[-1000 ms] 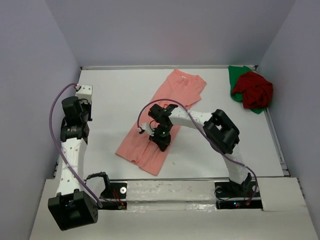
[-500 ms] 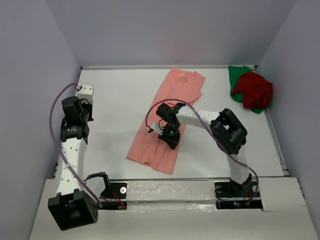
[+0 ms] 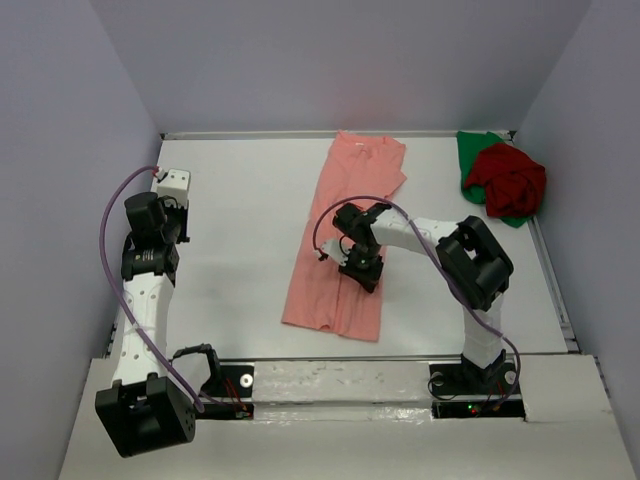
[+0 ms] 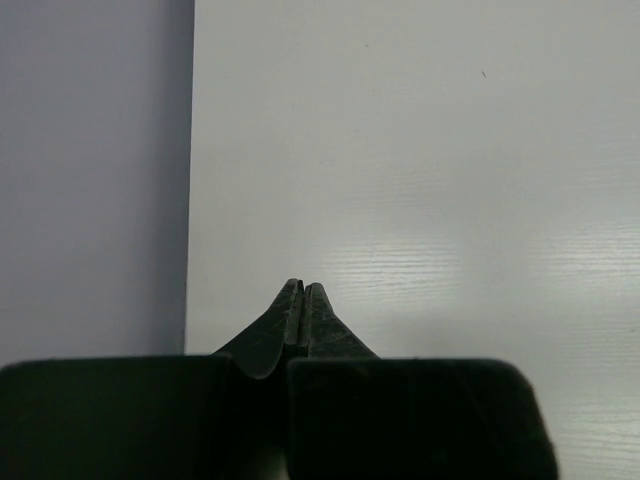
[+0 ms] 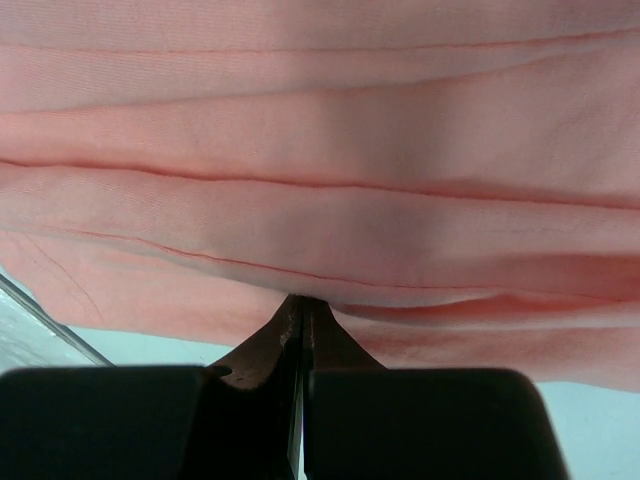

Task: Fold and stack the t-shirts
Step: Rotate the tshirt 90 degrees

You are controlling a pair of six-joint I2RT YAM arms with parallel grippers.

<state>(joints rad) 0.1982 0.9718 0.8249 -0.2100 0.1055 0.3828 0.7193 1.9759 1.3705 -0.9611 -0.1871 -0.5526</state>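
Observation:
A salmon-pink t-shirt [image 3: 330, 285] lies folded into a long strip down the middle of the table, collar end at the back. My right gripper [image 3: 365, 275] sits low on its right side, shut on a fold of the cloth; the right wrist view is filled by that pink t-shirt [image 5: 330, 180] right at the closed gripper [image 5: 302, 298]. A crumpled dark red t-shirt [image 3: 508, 180] rests on a green t-shirt [image 3: 472, 150] in the back right corner. My left gripper [image 3: 171, 180] hovers at the far left, shut and holding nothing [image 4: 302, 285].
Grey walls enclose the white table [image 3: 240, 220] on the left, back and right. The left wall [image 4: 95, 170] stands close beside my left gripper. The right arm's purple cable [image 3: 400, 225] loops over the pink cloth.
My right gripper has swept to the right, taking the pink t-shirt's near end with it, so the strip has swung from a diagonal to nearly straight. The left arm barely moved.

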